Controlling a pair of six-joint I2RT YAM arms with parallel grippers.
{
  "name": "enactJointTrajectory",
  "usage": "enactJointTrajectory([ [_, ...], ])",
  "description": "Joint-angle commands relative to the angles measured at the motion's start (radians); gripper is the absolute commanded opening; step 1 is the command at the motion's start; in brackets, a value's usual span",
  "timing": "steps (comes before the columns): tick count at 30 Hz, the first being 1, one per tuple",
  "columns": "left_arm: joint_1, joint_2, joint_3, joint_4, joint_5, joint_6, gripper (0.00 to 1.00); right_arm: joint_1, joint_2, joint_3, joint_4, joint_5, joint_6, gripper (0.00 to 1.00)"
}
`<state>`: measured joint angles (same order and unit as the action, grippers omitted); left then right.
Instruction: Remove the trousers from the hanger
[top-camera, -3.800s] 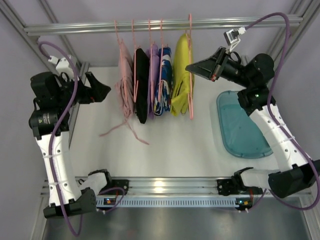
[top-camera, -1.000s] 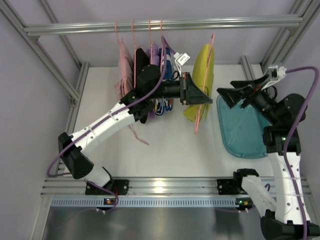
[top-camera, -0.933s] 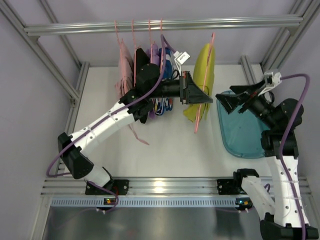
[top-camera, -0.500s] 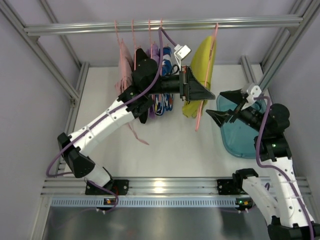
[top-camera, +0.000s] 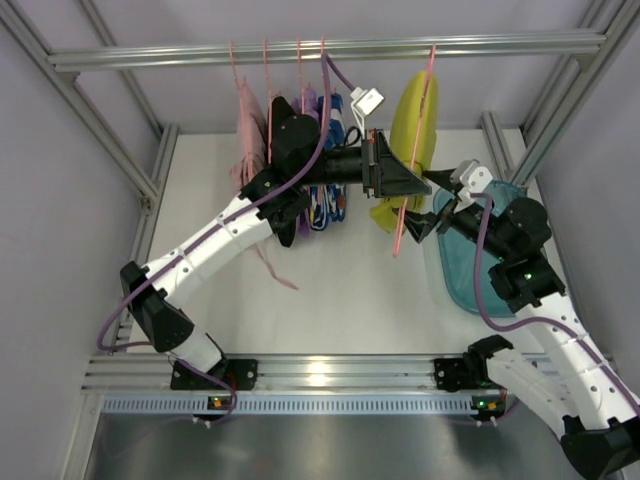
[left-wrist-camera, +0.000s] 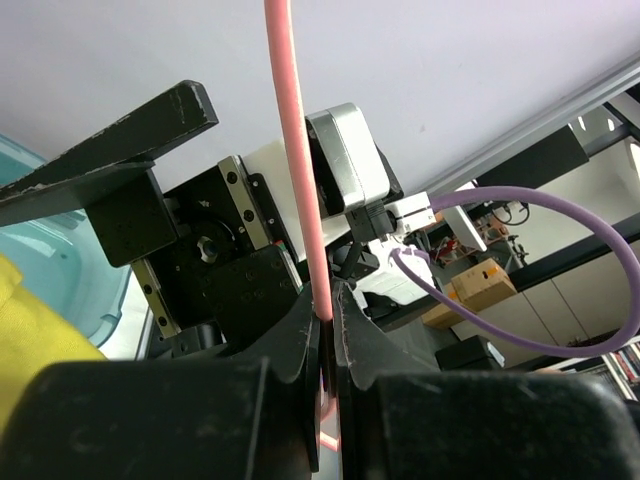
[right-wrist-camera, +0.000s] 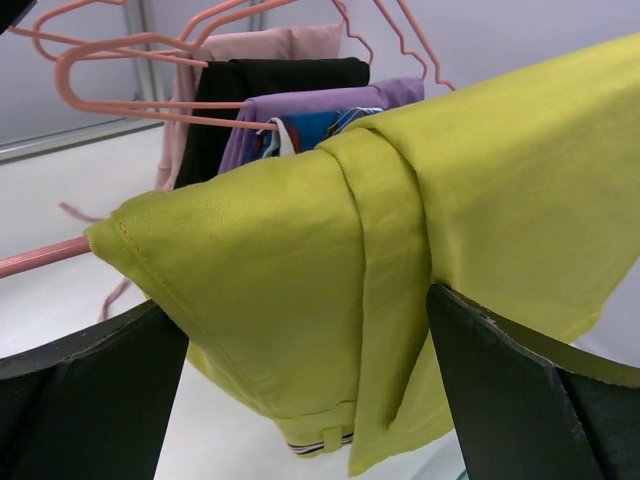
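one thin pink wire hanger (left-wrist-camera: 300, 180), your left gripper (left-wrist-camera: 326, 330) clenched on it; one soft yellow-green trousers (right-wrist-camera: 400, 220), your right gripper (right-wrist-camera: 300, 300) spread around them; four garments (top-camera: 285, 190) hang left

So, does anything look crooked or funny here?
Yes. The yellow trousers hang apart from the other four pairs, and their pink hanger slants instead of hanging straight, because the left gripper is pinching its wire.

Bright, even light from above. A white shine sits on the metal rail (top-camera: 320, 372), bottom middle. The yellow trousers (right-wrist-camera: 400, 200) look sharp.
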<state>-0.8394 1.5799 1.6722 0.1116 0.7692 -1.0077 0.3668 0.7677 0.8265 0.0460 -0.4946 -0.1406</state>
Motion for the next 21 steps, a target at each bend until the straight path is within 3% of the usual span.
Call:
enactJointTrajectory([
  [1,-0.001,-0.046,0.090,0.247,0.013,0.106,0.00,0.014,-0.002,0.036,0.092,0.065,-0.083,1.00],
  [14,0.002,-0.072,0.047,0.247,0.019,0.109,0.00,-0.037,-0.053,0.046,-0.043,-0.033,-0.122,0.99],
  [21,0.002,-0.080,0.035,0.247,0.019,0.109,0.00,-0.045,-0.039,0.051,-0.028,-0.036,-0.090,0.99],
])
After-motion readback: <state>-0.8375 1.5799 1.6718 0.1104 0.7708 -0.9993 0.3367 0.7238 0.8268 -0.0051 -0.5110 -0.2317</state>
